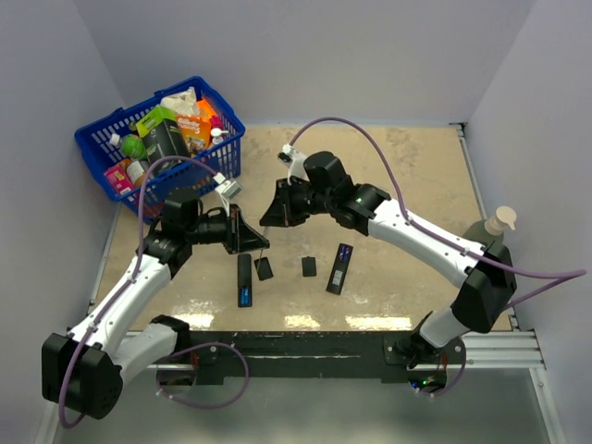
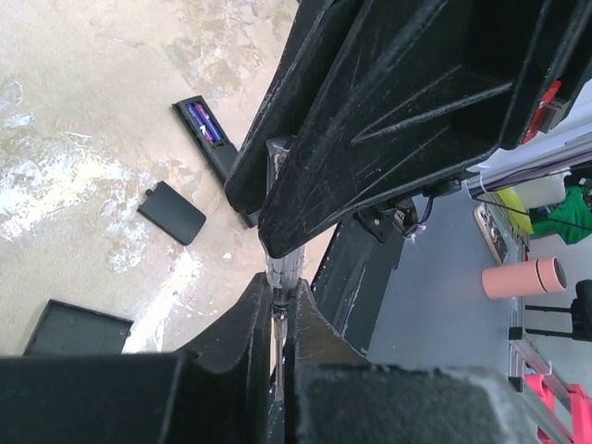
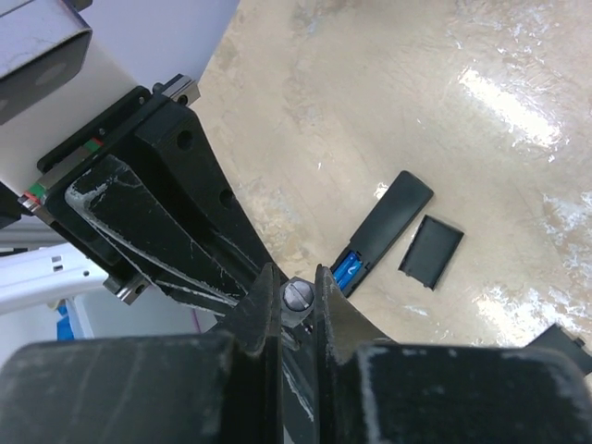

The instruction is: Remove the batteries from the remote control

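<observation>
The left fingers (image 2: pixel 242 338) and right fingers (image 3: pixel 257 319) pinch one thin shiny grey rod (image 2: pixel 280 222). Labels (image 1: pixel 192 128) in the blue plastic basket (image 1: pixel 208 166) are unreadable.

Beige mottled tabletop (image 1: pixel 416 185) between pale lavender walls (image 1: pixel 324 55)

Bright blue batteries (image 3: pixel 347 269), black remotes (image 1: pixel 244 280), blue basket (image 1: pixel 190 176), mottled beige table (image 1: pixel 407 166).

Two remotes (image 1: pixel 244 280) (image 1: pixel 340 268) and two covers (image 1: pixel 264 268) (image 1: pixel 309 266) are lying on one table (image 1: pixel 416 185), with one basket (image 1: pixel 97 153) and one pump bottle (image 1: pixel 499 227) standing by. Two batteries (image 2: pixel 205 122) are showing in one remote; those in the other are evading a count. One grey cylinder (image 3: pixel 296 296) is sitting between two arms (image 1: pixel 120 296) (image 1: pixel 416 231).
</observation>
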Controlling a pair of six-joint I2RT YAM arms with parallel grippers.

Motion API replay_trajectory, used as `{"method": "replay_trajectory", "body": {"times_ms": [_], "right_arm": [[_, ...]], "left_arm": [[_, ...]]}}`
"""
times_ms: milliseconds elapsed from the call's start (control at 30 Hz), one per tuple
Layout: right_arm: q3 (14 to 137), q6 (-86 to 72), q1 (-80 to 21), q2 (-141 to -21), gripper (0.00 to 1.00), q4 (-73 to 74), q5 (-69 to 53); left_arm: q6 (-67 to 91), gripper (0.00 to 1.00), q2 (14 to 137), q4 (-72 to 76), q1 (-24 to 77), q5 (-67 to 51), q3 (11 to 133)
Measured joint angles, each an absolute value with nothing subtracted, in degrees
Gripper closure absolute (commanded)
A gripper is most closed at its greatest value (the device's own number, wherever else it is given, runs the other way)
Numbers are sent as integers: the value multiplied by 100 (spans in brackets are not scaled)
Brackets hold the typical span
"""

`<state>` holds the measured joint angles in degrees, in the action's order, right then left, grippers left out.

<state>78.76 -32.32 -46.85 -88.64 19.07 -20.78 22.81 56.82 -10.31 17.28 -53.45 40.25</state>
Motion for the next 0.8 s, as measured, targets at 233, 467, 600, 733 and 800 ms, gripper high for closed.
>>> {"method": "replay_trajectory", "body": {"times_ms": [233,467,600,733,800], "right_arm": [[7533,-3177,-4654,-8499,100,1809,-1903],[6580,-3494,-4657,-7789,100,1223,-1234],[5944,-3695,-4923,-7596,100,582,-539],[5577,-3732,-5533,-7636,100,132,202],[5448,-3736,-5898,-7671,100,-163,558]], "left_arm": [[2187,23,5819,-1347,1728,-5022,4222],[2362,14,5824,-1649,1612,-4160,4436],[2624,13,5830,-1850,1103,-3695,4414],[2818,17,5948,-2086,639,-3153,4331],[2899,18,6104,-2228,513,-2902,4226]]}}
